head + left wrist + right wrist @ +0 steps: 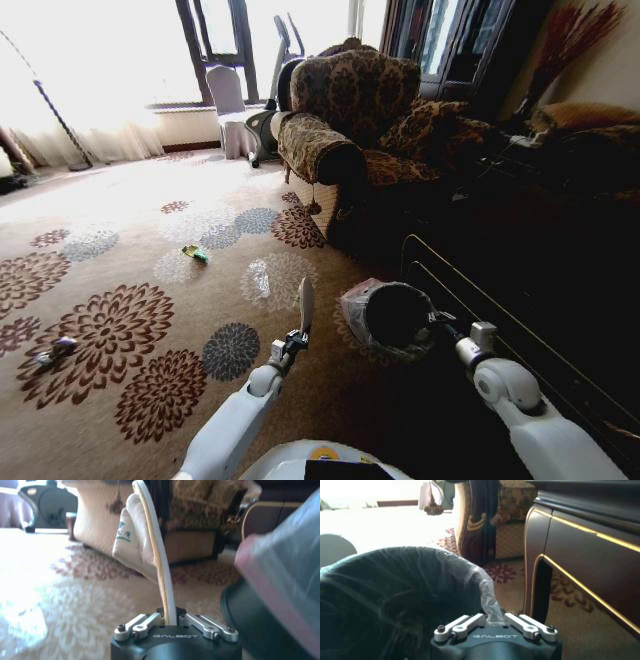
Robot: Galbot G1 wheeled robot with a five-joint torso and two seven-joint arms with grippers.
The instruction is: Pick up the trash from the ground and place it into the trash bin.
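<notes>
left gripper [169, 619] pinches flat, curved white trash [150, 543]; right gripper [495, 621] clamps crinkly bin liner [487, 592].

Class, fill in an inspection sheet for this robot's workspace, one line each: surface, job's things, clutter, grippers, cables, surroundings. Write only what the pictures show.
Surface: patterned carpet with flower motifs, brightly lit toward the window.
Job's things: trash bin lined with a plastic bag, tipped, mouth toward the camera; clear plastic wrapper, green wrapper and a small piece lying on the carpet; a flat white piece of trash held upright.
Clutter: nothing seen beyond the litter.
Grippers: left gripper shut on the flat white piece; right gripper shut on the bin's liner at the rim.
Cables: nothing seen.
Surroundings: armchair, dark cabinet, chair by the window.
</notes>
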